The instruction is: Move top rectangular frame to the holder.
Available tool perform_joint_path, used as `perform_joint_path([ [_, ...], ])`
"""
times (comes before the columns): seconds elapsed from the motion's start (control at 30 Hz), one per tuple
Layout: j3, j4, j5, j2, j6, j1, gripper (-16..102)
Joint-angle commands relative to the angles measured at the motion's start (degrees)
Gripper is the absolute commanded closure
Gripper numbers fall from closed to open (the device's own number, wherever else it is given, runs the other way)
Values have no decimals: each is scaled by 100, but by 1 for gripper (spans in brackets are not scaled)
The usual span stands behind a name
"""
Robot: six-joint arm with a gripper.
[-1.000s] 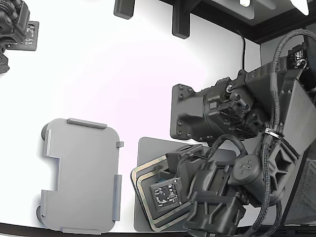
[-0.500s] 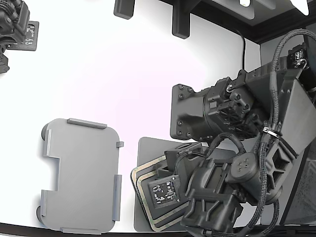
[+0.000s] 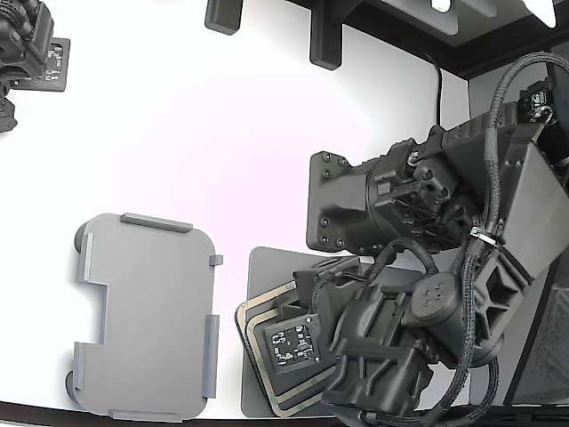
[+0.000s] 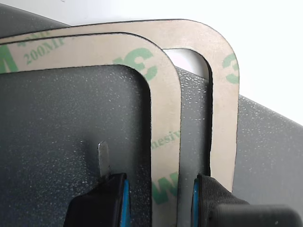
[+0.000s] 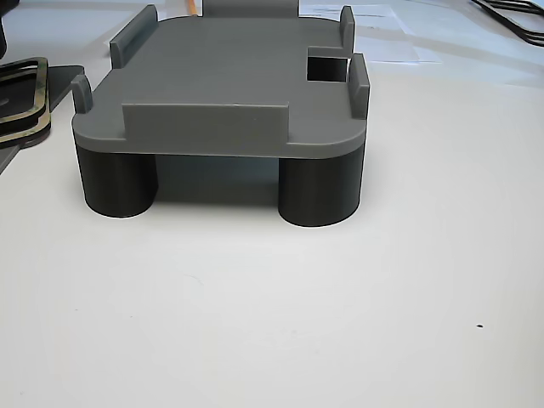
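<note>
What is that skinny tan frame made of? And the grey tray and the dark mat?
The top rectangular frame looks like thin, matte papery sheet: tan, with green printed lettering. The holder seems smooth, matte grey plastic with molded tabs. The mat looks dark and pebbly, perhaps rubber or textured plastic.

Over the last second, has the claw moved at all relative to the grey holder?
Yes. In the exterior view the claw has slid toward the view's left, closer to the unmoved holder, over the top rectangular frame on the dark mat.

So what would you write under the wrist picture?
Open gripper straddling one side of the top rectangular frame, which lies on a second frame over the dark mat.
</note>
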Motion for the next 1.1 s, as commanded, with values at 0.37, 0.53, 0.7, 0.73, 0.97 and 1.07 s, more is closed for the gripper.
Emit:
perform_joint_path([
  [0.37, 26, -97, -18, 176, -132, -185, 40],
  [0.53, 35, -44, -9, 185, -141, -193, 73],
  [0.7, -62, 123, 70, 237, -123, -211, 97],
  [0.73, -79, 141, 70, 255, -123, -220, 97],
  [0.97, -765, 580, 193, 193, 246, -281, 97],
  [1.07, -1485, 1090, 237, 158, 844, -343, 97],
])
